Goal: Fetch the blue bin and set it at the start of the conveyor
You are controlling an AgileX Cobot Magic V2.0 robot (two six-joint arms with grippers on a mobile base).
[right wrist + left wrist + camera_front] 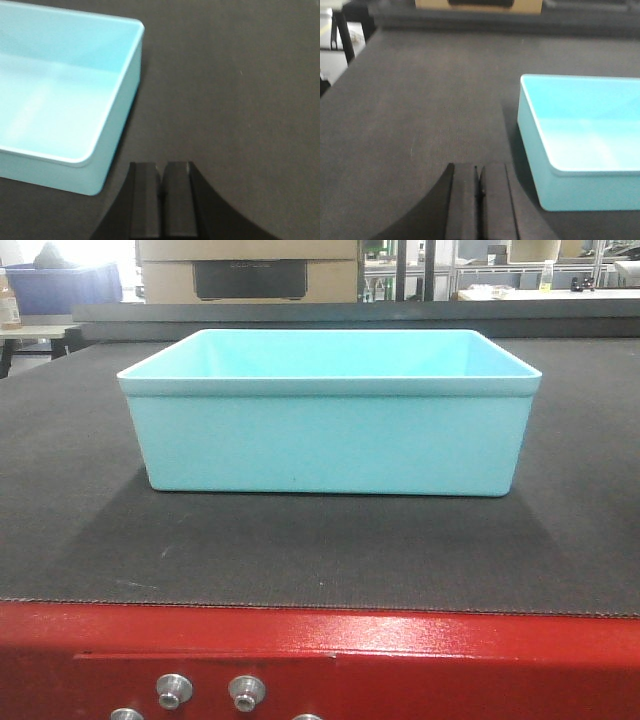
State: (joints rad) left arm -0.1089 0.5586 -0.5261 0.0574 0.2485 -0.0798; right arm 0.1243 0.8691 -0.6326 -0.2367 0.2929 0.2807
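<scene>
Red frame [320, 660] edges the conveyor start [320, 550] bearing the blue bin [330, 435].

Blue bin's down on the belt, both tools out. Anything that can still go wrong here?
1. Both tools sit shut and low beside the blue bin: left tool, right tool. A sideways retreat could nudge it.
2. The empty bin looks light and may slide on the belt when it starts.

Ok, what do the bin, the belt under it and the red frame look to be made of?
Blue bin: likely moulded plastic, smooth satin walls, rolled rim. Belt: dark grey woven-looking fabric, matte and grainy. Red frame: probably painted metal, glossy, with silver bolts.
</scene>
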